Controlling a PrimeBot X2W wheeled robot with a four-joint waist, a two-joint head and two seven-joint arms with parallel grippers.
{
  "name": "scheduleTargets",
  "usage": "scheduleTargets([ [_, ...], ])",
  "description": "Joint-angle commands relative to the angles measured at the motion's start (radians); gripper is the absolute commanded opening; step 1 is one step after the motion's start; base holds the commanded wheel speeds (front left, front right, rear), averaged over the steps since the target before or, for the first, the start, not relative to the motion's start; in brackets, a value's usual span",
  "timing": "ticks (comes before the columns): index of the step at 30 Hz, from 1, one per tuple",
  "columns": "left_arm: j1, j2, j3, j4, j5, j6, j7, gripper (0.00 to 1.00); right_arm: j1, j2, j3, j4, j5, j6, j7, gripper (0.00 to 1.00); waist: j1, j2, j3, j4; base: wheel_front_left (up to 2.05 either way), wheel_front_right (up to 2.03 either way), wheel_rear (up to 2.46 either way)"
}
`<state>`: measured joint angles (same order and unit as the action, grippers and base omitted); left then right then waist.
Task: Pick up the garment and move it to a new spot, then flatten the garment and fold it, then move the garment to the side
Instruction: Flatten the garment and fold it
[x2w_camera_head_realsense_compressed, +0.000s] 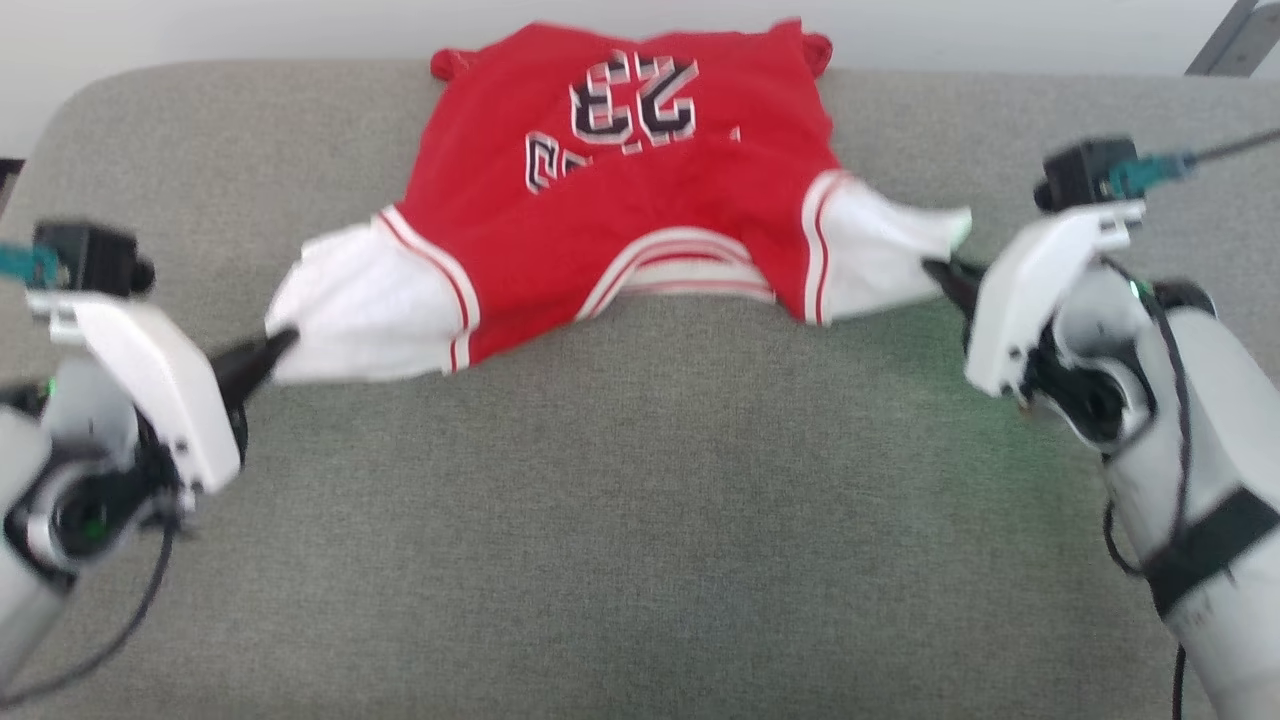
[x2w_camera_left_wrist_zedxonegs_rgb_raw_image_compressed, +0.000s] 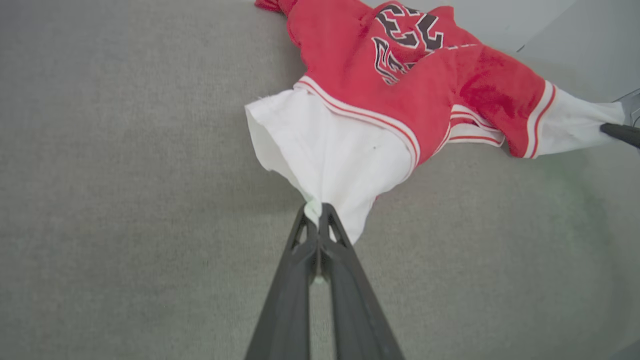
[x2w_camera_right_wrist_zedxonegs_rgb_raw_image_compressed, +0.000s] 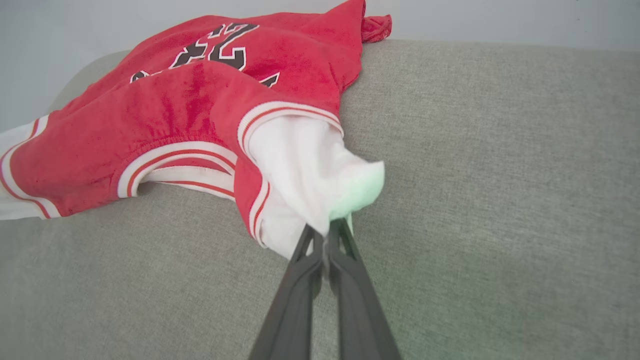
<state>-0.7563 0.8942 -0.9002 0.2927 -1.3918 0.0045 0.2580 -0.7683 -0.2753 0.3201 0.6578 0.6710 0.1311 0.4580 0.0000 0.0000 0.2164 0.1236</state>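
— Where is the garment (x2w_camera_head_realsense_compressed: 620, 200)?

— It lies on the grey cushion (x2w_camera_head_realsense_compressed: 640, 500), midway along the far edge and well clear of both rounded far corners. Its hem reaches just over that far edge. The striped collar (x2w_camera_head_realsense_compressed: 680, 265) points toward the near edge, so the black lettering (x2w_camera_head_realsense_compressed: 630, 100) reads upside down to me.

— And your left pincer (x2w_camera_head_realsense_compressed: 280, 345)?

— It is closed on the white end of the left sleeve (x2w_camera_head_realsense_compressed: 360, 300). In my left wrist view the two dark fingers (x2w_camera_left_wrist_zedxonegs_rgb_raw_image_compressed: 295, 280) meet at their tips, with a pinch of white cloth caught between them. The sleeve is drawn out toward the cushion's left edge.

— The right one?

— My right pincer (x2w_camera_head_realsense_compressed: 935, 268) is clamped on the white end of the right sleeve (x2w_camera_head_realsense_compressed: 870, 255), which is pulled toward the right edge. The tips are pressed together on the fabric, and a faint green glow tints the cloth just beside them.

— Is the shirt flat?

— Not fully. The red body is rumpled, with folds across the chest, and both sleeve ends narrow to a point where I hold them. The wide near half of the cushion is bare grey weave.
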Motion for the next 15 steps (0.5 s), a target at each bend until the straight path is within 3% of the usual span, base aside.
scheduleTargets([
  [1, 0.042, 0.026, 0.004, -0.042, -0.018, 0.023, -0.01, 0.0, 0.046, -0.014, -0.017, -0.045, 0.01, -0.001, 0.031, 0.0, 0.0, 0.0, -0.017, -0.002, 0.0, 0.0, 0.0],
  [7, 0.221, 0.147, 0.008, -0.278, -0.081, 0.145, -0.066, 0.0, 0.275, -0.051, -0.121, -0.315, -0.004, -0.001, 0.259, 0.0, 0.0, 0.0, -0.048, -0.004, 0.0, 0.0, 0.0],
  [15, 0.419, 0.269, -0.008, -0.507, -0.164, 0.277, -0.127, 0.0, 0.57, -0.02, -0.261, -0.686, -0.049, -0.001, 0.598, 0.0, 0.0, 0.0, -0.063, -0.005, 0.0, 0.0, 0.0],
])
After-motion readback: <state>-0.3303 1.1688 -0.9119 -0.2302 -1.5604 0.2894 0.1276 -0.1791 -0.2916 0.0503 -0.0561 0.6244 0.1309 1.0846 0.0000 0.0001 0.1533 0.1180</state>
